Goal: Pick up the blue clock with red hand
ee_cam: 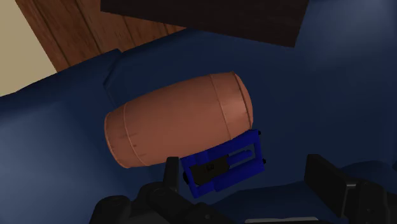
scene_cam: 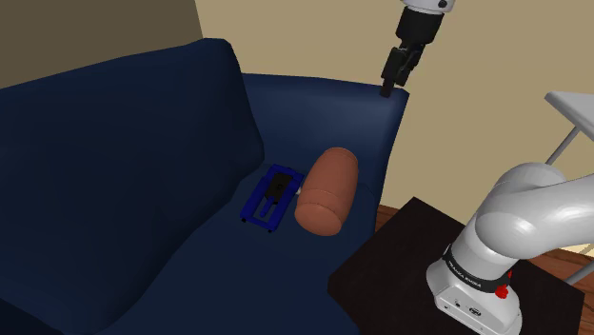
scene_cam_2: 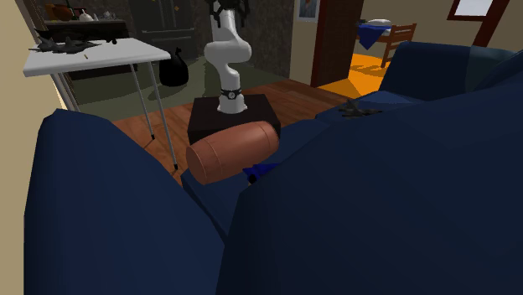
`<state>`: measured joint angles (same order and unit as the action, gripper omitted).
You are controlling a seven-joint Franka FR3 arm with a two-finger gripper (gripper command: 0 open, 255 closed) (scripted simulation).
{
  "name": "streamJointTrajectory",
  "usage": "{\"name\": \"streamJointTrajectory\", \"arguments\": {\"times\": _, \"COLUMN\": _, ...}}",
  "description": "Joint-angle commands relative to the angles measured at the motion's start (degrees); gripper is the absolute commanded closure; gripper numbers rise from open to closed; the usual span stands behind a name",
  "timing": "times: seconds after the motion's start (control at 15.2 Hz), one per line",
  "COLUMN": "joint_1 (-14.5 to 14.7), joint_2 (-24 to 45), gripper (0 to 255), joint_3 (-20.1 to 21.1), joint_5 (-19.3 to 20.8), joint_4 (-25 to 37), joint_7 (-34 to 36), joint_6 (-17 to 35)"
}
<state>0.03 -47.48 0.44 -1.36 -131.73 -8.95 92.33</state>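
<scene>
A dark blue sofa [scene_cam: 114,171] stands against a beige wall [scene_cam: 305,38] — a wooden floor [scene_cam_2: 289,94] lies beyond it. A white folding table [scene_cam_2: 92,54] stands beside the sofa.

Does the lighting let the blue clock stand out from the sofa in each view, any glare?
Shoulder view: dim, even light, no glare; the bright blue rectangular clock reads clearly against the darker navy sofa. Wrist view: same contrast, beside the evenly lit brown barrel-shaped cushion. Second exterior view: the sofa's dark back covers most of the clock.
</scene>
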Motion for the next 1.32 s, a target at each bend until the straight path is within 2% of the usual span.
{"name": "streamJointTrajectory", "arguments": {"times": 0.0, "joint_1": 0.0, "joint_2": 0.0, "gripper": 0, "joint_3": 0.0, "joint_5": 0.0, "joint_4": 0.0, "joint_7": 0.0, "joint_6": 0.0}}
{"name": "streamJointTrajectory", "arguments": {"times": 0.59, "joint_1": 0.6, "joint_2": 15.1, "gripper": 0, "joint_3": -2.3, "joint_5": -1.6, "joint_4": -2.0, "joint_7": -3.0, "joint_6": 14.2}}
{"name": "streamJointTrajectory", "arguments": {"times": 1.25, "joint_1": 1.7, "joint_2": 35.8, "gripper": 0, "joint_3": -4.4, "joint_5": -5.3, "joint_4": 3.0, "joint_7": -7.5, "joint_6": 26.6}}
